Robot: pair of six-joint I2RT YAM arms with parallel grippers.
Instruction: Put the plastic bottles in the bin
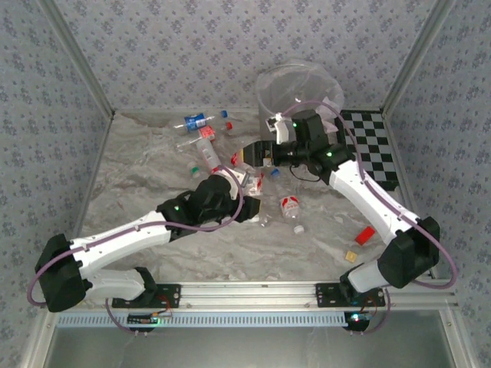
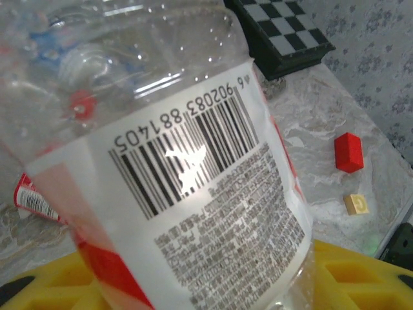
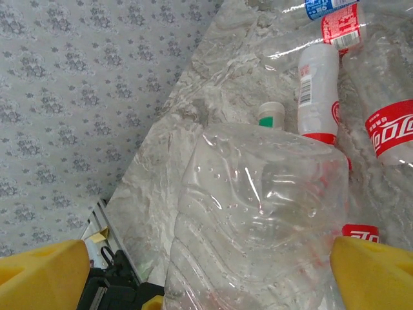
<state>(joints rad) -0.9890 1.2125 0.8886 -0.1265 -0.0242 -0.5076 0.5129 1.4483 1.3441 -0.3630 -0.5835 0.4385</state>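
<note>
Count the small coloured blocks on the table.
2. A red block sits toward the table's right edge; a yellow block lies just beside it, nearer the arm bases. Others may be hidden under the arms or bottles.

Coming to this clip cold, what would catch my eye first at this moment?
The left tool and right tool meet mid-table among scattered plastic bottles, short of the bin at the far edge. In the left wrist view a barcode-labelled bottle looms huge in the left tool. The right tool stands open around a clear bottle.
</note>
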